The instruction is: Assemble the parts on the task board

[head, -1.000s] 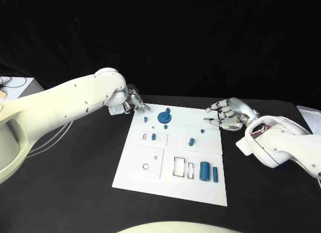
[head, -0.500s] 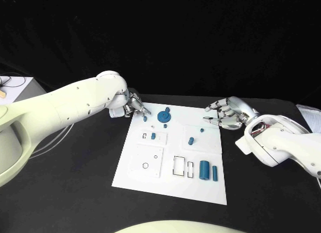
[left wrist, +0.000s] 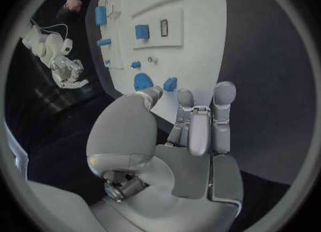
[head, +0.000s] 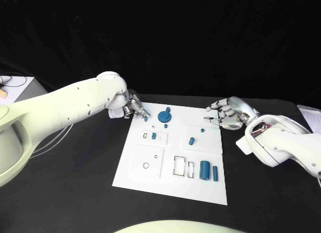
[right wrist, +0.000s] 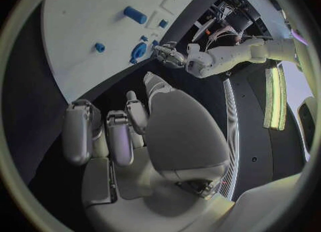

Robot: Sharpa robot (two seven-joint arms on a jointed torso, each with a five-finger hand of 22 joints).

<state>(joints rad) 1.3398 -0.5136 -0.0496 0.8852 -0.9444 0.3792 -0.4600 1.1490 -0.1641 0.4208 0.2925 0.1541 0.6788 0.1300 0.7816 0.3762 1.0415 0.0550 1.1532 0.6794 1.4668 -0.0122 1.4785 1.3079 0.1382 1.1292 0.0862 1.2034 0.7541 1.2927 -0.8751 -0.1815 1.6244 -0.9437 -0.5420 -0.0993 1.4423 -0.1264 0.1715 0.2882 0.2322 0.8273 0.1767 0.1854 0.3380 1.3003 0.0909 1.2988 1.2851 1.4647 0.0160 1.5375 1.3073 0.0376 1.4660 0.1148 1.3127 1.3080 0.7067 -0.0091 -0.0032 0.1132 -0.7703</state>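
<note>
Fingertips of left hand are at a small blue part — right hand curled, holding nothing.

white arms, silver fingers

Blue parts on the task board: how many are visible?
9: a small part by the fingers of the left hand, a round part beside it, a small peg just behind that, a tiny part just nearer, a recessed part, two mid-right parts, two cylinders near the front. Fingers may hide more.
</note>
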